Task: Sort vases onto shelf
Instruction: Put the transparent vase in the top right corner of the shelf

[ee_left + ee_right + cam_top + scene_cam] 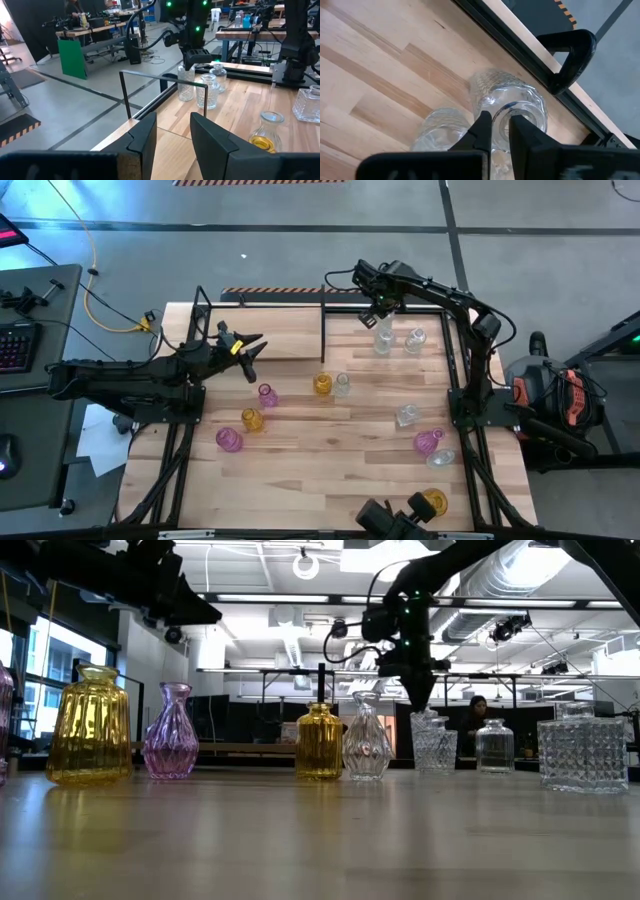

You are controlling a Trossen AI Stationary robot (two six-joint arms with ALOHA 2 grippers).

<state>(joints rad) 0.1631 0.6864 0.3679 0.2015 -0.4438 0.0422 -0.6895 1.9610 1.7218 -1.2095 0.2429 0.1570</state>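
Gripping rim of clear vase (512, 107) with right pincer (499, 131), one finger inside neck, second clear vase (442, 127) beside. Next: lift straight. Left pincer (243, 350) waits half-open.

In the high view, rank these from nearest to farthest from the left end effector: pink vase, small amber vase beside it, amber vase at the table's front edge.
1. Pink glass vase, just in front of the left end effector.
2. Small amber glass vase, slightly nearer the front.
3. Amber vase at the front edge, far right.

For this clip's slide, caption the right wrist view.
Right gripper pinching a clear vase's rim beside the table's black back rail.
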